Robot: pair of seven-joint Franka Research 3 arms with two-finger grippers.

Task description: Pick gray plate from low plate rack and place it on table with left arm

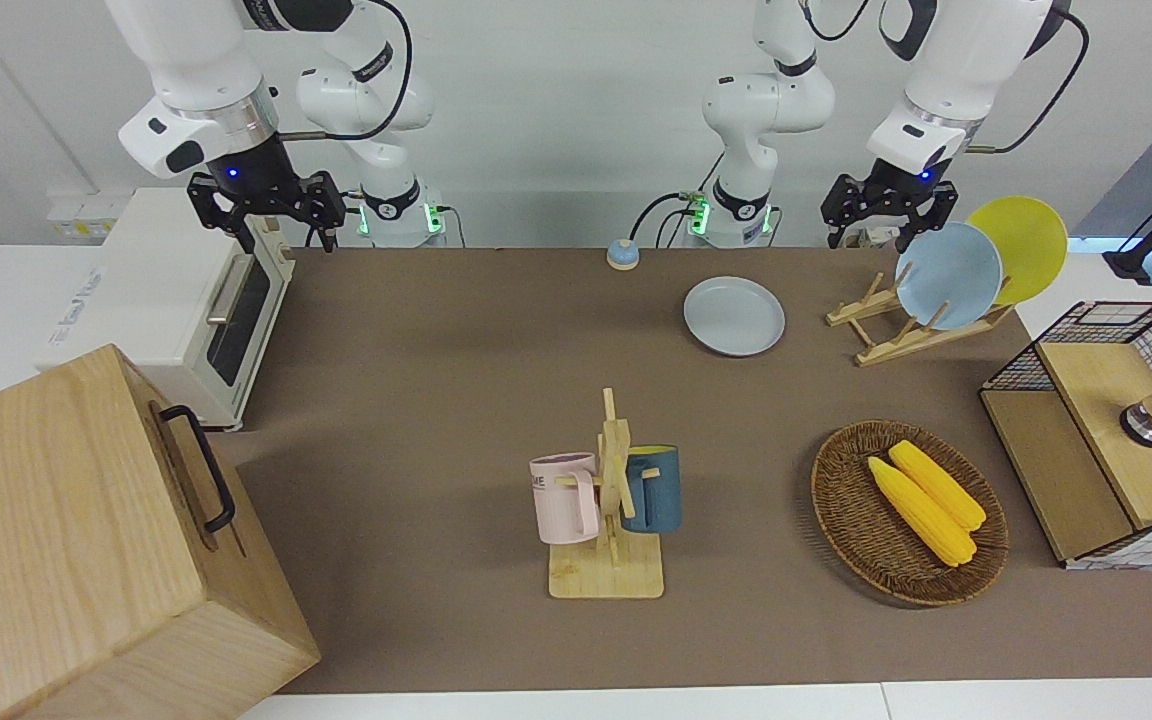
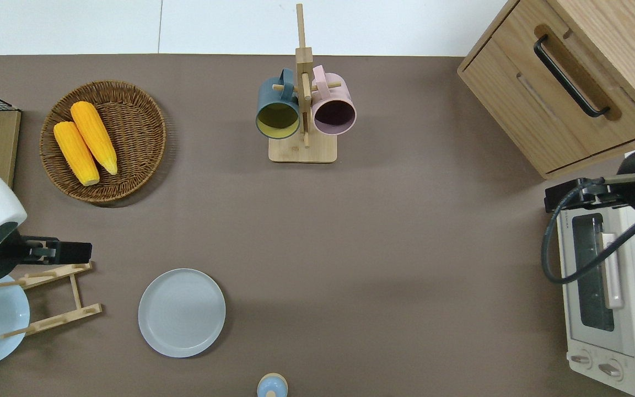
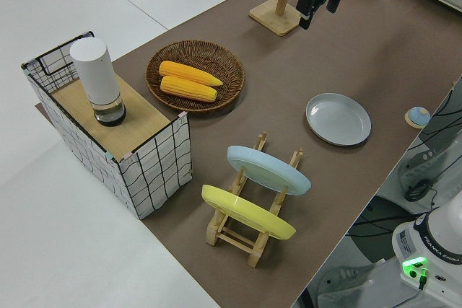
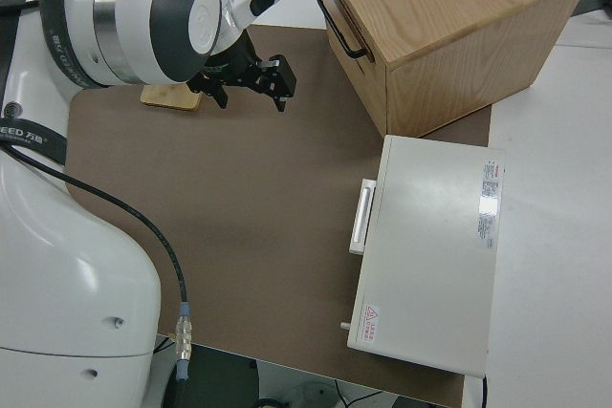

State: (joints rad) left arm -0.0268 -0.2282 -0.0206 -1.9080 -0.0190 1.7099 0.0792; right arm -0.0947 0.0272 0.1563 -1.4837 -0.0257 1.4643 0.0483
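Left gripper (image 1: 888, 212): up in the air over the low plate rack (image 2: 53, 298), fingers spread apart, nothing held between them.

Low plate rack: stands at the left arm's end of the table (image 1: 456, 400). It carries a light-blue plate (image 1: 948, 275) and a yellow plate (image 1: 1021, 245), both leaning on the pegs; the remaining slots, toward the table's middle, hold nothing.

Gray plate (image 2: 182, 312): lies flat on the table, beside the rack toward the table's middle, apart from it and out of the gripper's contact. A small blue-topped bell (image 2: 272, 385) sits nearer to the robots than the plate.

Right arm: parked, its gripper (image 1: 274, 215) open and empty.
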